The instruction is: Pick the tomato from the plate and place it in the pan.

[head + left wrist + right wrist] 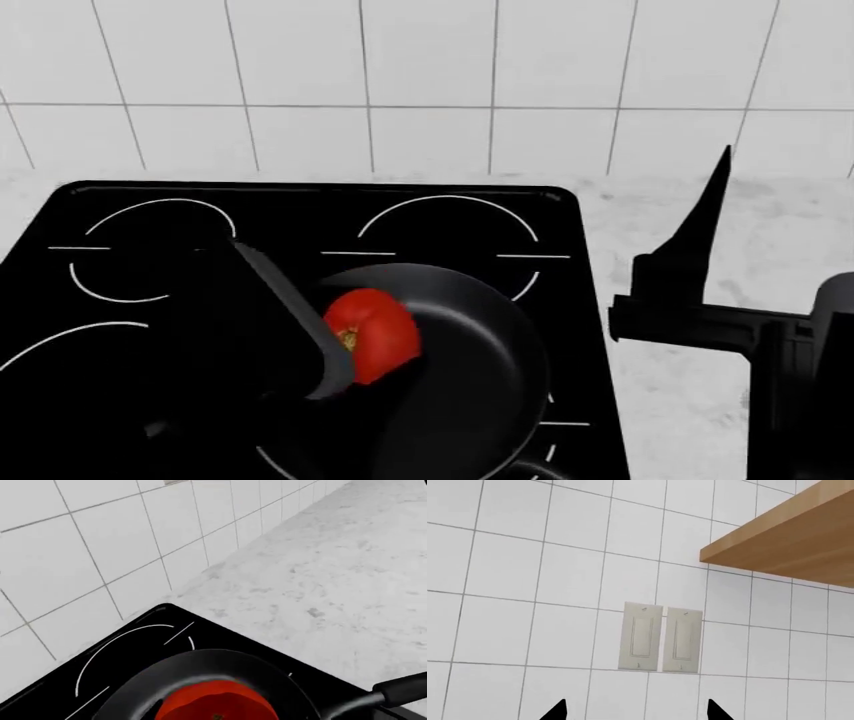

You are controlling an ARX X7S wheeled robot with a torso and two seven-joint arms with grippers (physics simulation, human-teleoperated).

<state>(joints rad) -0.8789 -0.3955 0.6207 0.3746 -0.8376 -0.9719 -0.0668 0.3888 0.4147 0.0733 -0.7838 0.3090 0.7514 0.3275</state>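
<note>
The red tomato (374, 335) is over the left part of the black pan (487, 345), which stands on the cooktop. My left gripper (340, 365) reaches in from the left; one grey finger (287, 310) lies against the tomato's side and the gripper looks shut on it. In the left wrist view the tomato (217, 702) fills the bottom edge, inside the pan's rim (150, 680), and the pan's handle (400, 687) points to the right. My right gripper (635, 712) is open and empty, pointing up at the wall, and stands right of the cooktop (701, 245). The plate is out of view.
The black glass cooktop (160, 250) has ring marks and a grey speckled counter (681, 400) to its right. A white tiled wall (427, 80) runs behind. The right wrist view shows two wall switches (660, 637) and a wooden shelf (787, 545).
</note>
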